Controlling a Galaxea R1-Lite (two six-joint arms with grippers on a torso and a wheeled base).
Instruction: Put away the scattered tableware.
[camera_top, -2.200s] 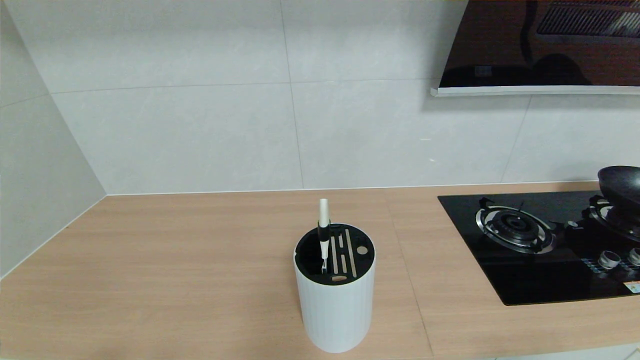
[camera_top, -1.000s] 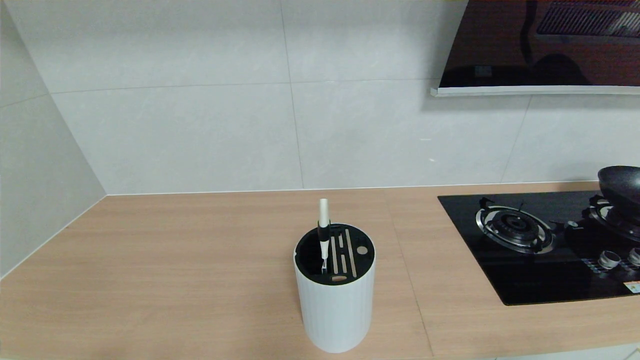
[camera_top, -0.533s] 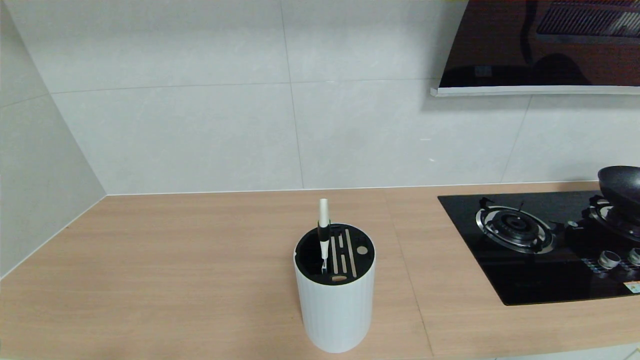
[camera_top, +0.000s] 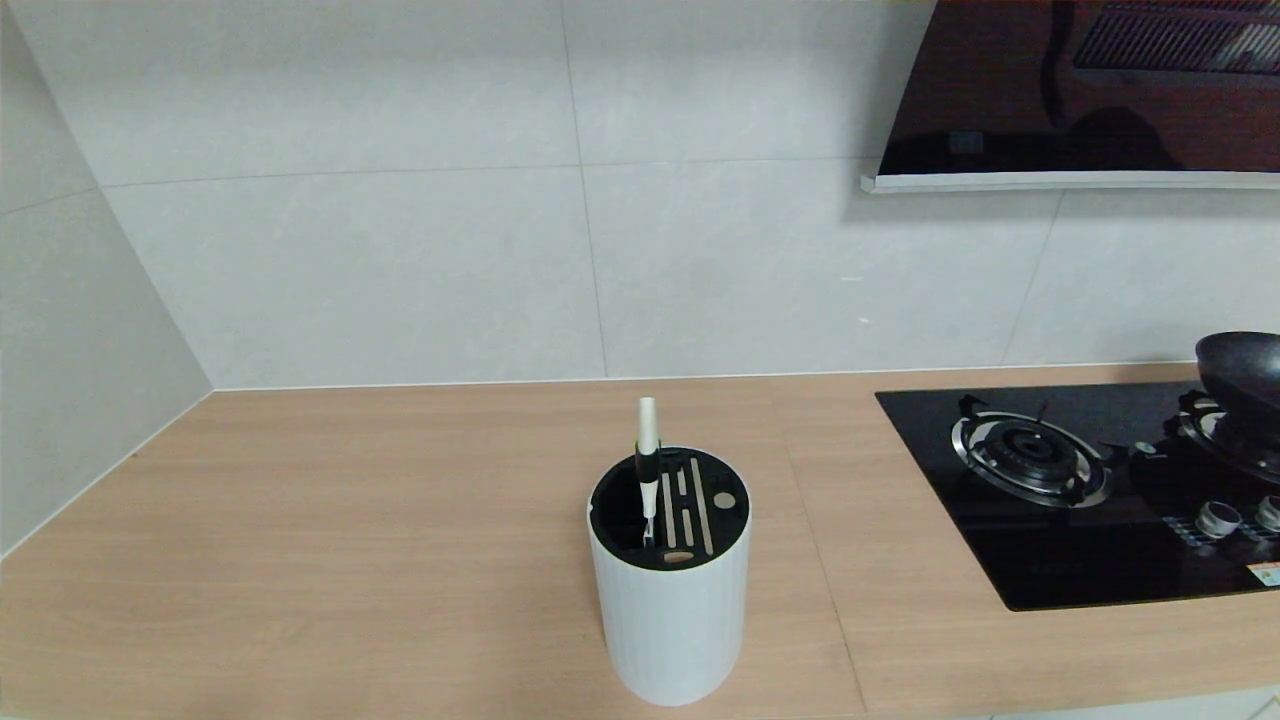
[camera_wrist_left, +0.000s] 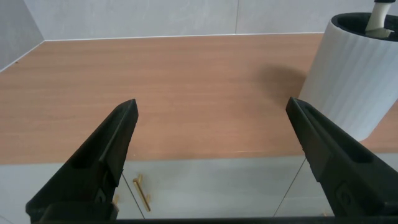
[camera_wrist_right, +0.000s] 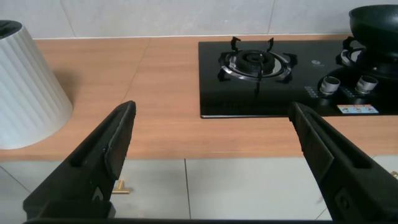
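- Well, left pincer (camera_wrist_left: 210, 106) gapes wide, empty, before the light wooden counter (camera_top: 350, 520).
- Slim white-and-black-handled utensil (camera_top: 647, 440) stands upright in the white ribbed cylindrical holder (camera_top: 668, 610); probably light, stiff, smooth, so grip its exposed handle.
- Likewise, right pincer (camera_wrist_right: 211, 107) spread wide, empty.

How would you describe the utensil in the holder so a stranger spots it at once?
On the wooden countertop, left of the black hob, stands a white ribbed holder with a black slotted top. The utensil is the lone item in it, upright, with a pale handle and black collar.
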